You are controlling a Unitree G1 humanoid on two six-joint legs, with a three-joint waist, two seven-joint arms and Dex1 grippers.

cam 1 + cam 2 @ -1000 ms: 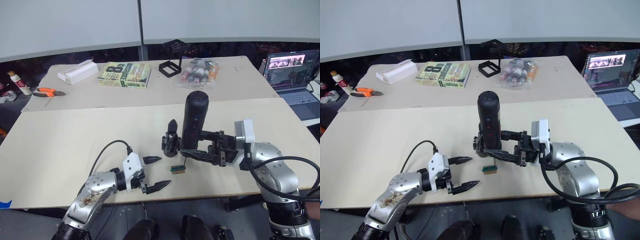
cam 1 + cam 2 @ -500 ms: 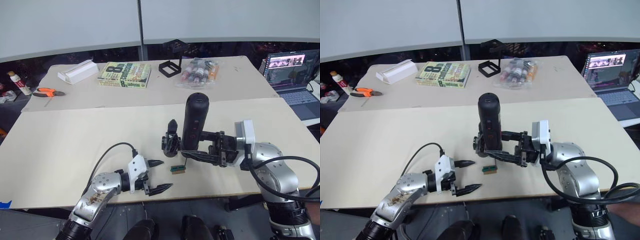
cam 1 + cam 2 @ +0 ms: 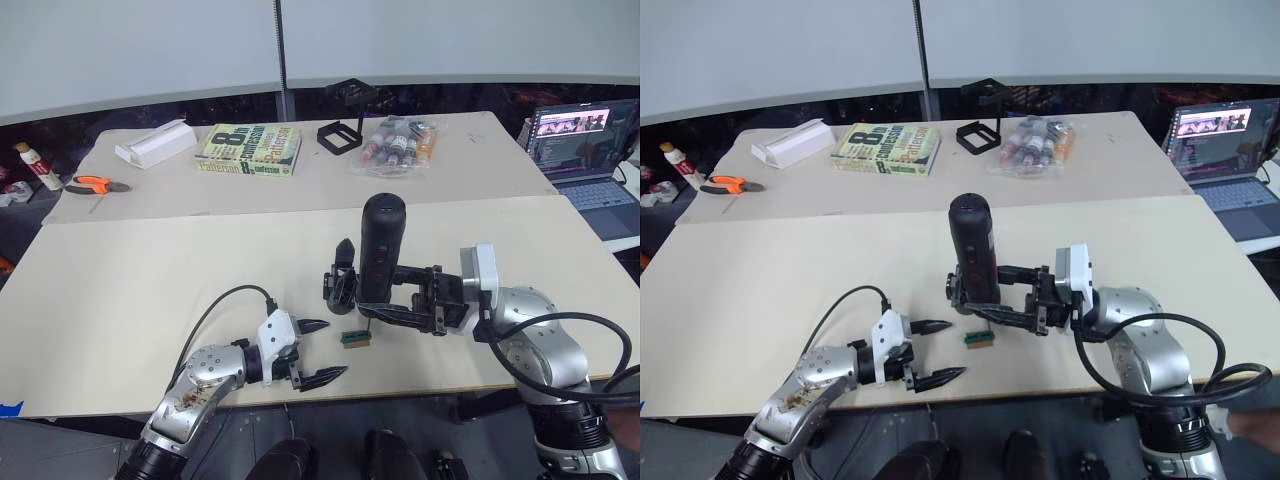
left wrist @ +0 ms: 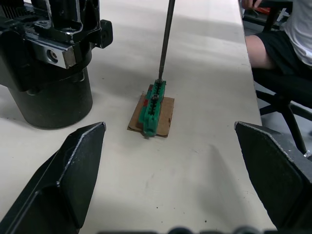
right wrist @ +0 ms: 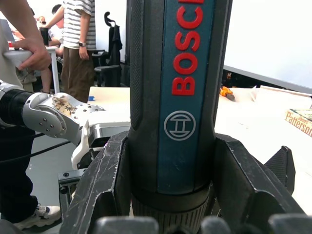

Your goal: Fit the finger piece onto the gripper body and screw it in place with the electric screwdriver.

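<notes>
Centre frame: right gripper (image 3: pixel 405 305) clamped around the long black cylindrical electric screwdriver (image 3: pixel 378 250), upright; likely top-heavy, rigid, best held low. Left gripper (image 3: pixel 315 350) spread wide, empty, lower centre.

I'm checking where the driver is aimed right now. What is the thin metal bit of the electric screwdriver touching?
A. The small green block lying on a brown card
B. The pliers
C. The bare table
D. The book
A: in the left wrist view the bit of the electric screwdriver, held upright by the right gripper, comes down onto the green block on its card.
</notes>
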